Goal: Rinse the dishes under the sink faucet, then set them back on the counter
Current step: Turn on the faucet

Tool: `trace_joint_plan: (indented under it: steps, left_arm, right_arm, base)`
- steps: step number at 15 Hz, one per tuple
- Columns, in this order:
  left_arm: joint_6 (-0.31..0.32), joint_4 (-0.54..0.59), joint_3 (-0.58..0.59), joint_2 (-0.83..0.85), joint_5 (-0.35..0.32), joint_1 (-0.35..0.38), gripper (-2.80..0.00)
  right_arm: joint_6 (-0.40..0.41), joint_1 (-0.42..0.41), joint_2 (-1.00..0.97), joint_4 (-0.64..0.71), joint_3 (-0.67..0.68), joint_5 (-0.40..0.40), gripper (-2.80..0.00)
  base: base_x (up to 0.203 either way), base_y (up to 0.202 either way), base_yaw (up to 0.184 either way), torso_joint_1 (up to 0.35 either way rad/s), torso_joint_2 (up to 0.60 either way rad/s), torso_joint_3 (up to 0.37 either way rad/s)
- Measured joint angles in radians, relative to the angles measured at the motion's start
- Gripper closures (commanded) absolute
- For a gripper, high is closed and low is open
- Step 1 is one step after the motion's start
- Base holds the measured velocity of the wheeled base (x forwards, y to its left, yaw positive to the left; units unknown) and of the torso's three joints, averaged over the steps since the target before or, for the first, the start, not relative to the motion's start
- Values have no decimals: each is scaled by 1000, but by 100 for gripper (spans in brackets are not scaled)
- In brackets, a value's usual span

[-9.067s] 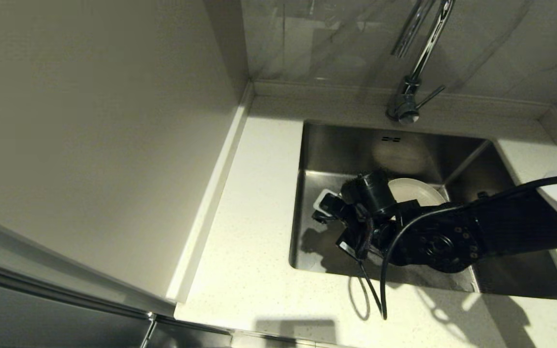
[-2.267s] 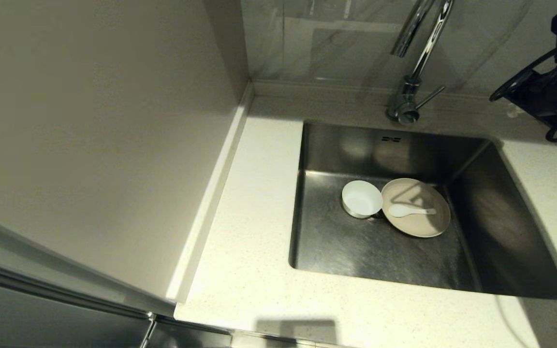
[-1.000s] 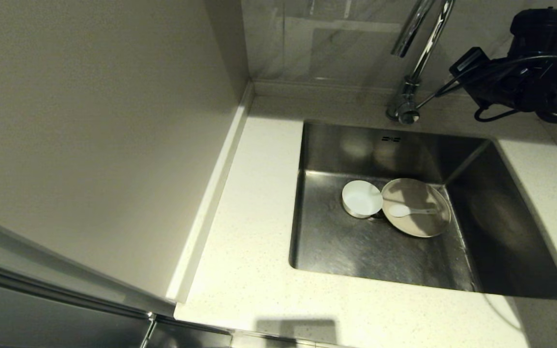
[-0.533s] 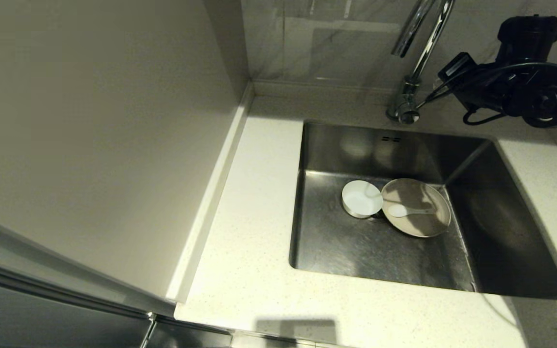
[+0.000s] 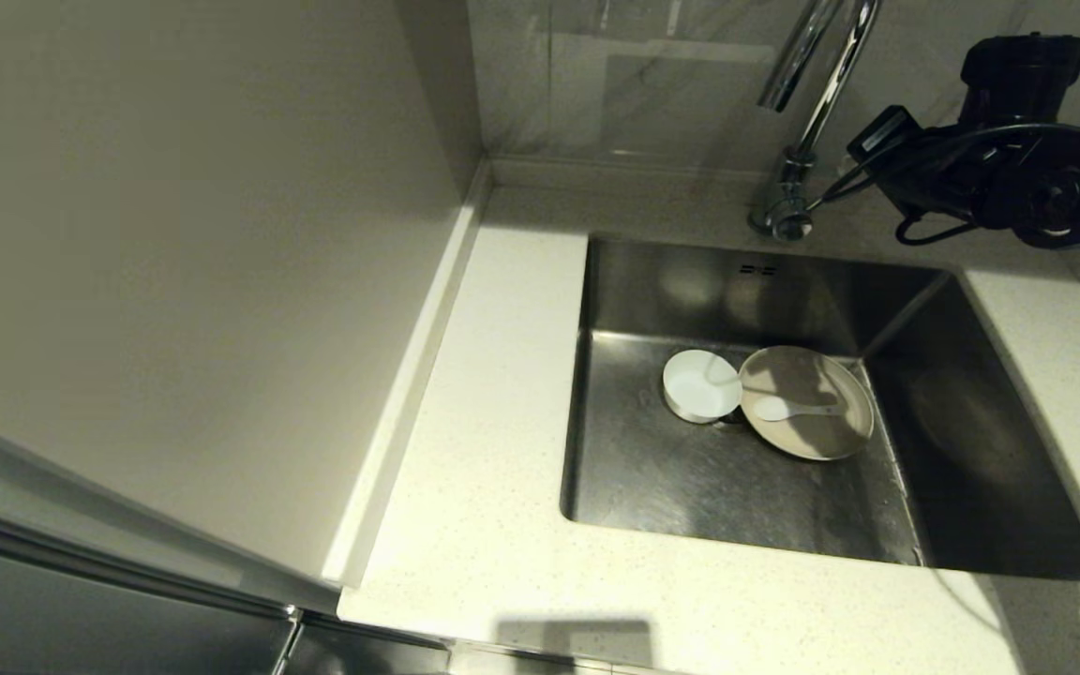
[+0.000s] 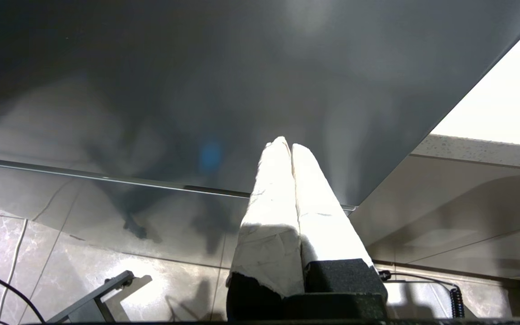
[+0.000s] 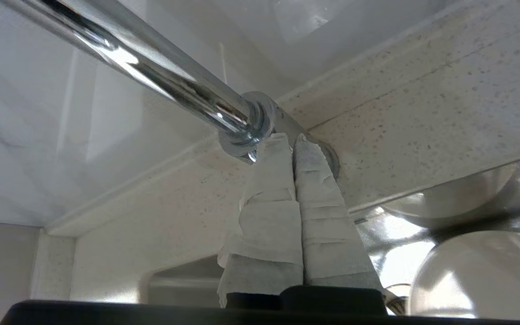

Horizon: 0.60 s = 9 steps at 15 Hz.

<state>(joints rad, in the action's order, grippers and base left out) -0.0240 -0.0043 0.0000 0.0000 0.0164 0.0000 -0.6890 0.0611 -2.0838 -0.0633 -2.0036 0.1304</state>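
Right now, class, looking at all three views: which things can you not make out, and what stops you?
- faucet: top of its arch cut off by the head view's top edge.
- side lever: its end is hidden behind the right end effector in both views.
- drain strainer: head view, covered by the bowl and plate.

My right gripper [image 7: 292,137], fingers pressed together, is crowded against the faucet [image 5: 812,112] base, with the back wall close behind. Bowl [image 5: 701,384] and plate [image 5: 807,401] fill the sink [image 5: 690,487] floor's far middle; its near half and the counter [image 5: 493,450] lie open.
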Motion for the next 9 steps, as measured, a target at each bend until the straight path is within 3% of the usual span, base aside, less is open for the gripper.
trace_joint_plan:
  steps: [3, 9]
  left_arm:
    - [0, 0, 0, 0, 0, 0, 0]
    - [0, 0, 0, 0, 0, 0, 0]
  right_arm:
    - [48, -1, 5, 59, 1, -8, 0]
    - [67, -12, 19, 120, 3, -113, 0]
  base:
    - [0, 0, 0, 0, 0, 0]
    - [0, 0, 0, 0, 0, 0]
